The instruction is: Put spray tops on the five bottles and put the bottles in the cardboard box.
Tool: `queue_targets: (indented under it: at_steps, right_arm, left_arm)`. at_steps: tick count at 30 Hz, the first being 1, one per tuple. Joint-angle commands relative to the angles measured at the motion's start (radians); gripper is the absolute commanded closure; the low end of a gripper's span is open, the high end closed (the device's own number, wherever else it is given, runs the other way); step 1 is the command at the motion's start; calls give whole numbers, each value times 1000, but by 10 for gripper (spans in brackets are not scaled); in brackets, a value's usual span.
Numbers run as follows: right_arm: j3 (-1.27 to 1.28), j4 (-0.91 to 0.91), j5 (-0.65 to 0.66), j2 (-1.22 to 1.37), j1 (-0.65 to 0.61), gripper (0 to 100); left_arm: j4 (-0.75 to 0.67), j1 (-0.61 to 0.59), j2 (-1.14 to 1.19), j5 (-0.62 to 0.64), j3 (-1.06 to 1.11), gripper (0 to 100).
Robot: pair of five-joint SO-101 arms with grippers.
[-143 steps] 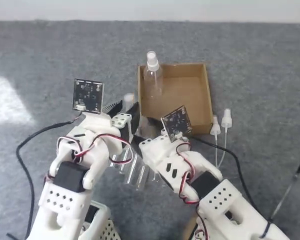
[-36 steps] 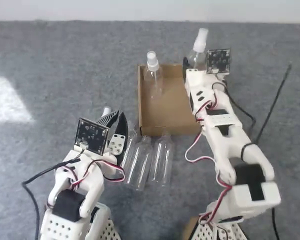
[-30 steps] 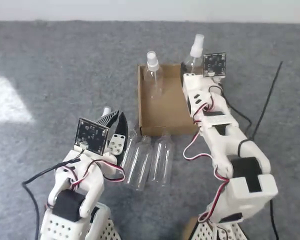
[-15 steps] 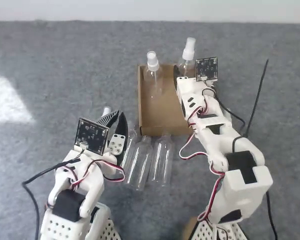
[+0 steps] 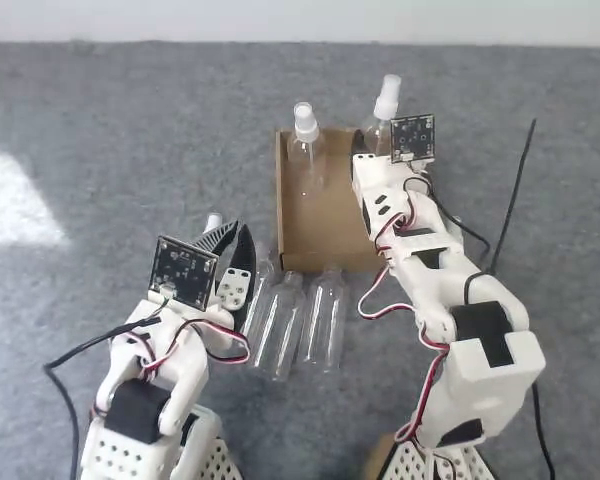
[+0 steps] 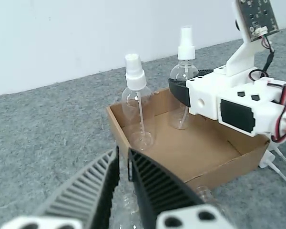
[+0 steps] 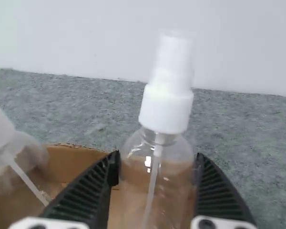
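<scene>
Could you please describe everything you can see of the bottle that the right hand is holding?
The bottle is clear and plastic-looking, with a white spray top and a thin dip tube running down inside. It stands upright, gripped at its shoulder between the black ribbed fingers of the right hand. It is at the far right corner of the cardboard box, beside another capped bottle. Whether its base touches the box floor cannot be told.

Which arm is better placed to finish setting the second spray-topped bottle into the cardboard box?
Right. The right gripper clasps the spray-topped bottle at the cardboard box's far corner; the left gripper sits back by the uncapped bottles lying outside it.
</scene>
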Motion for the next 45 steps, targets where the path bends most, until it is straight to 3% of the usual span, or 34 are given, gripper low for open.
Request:
queue_targets:
  at_steps: [1,24,31,45]
  right_arm:
    - [-26,-21,112,-8,-12,818]
    - [-29,-18,75,-8,-27,816]
    - [-29,-13,66,-8,-27,693]
    - [-35,-13,69,-79,-24,690]
  left_arm:
    - [-25,-5,-12,-5,-10,977]
    - [-23,-5,-12,-8,-10,977]
    - [-23,-5,-12,-8,-10,977]
    - [-23,-5,-12,-8,-10,977]
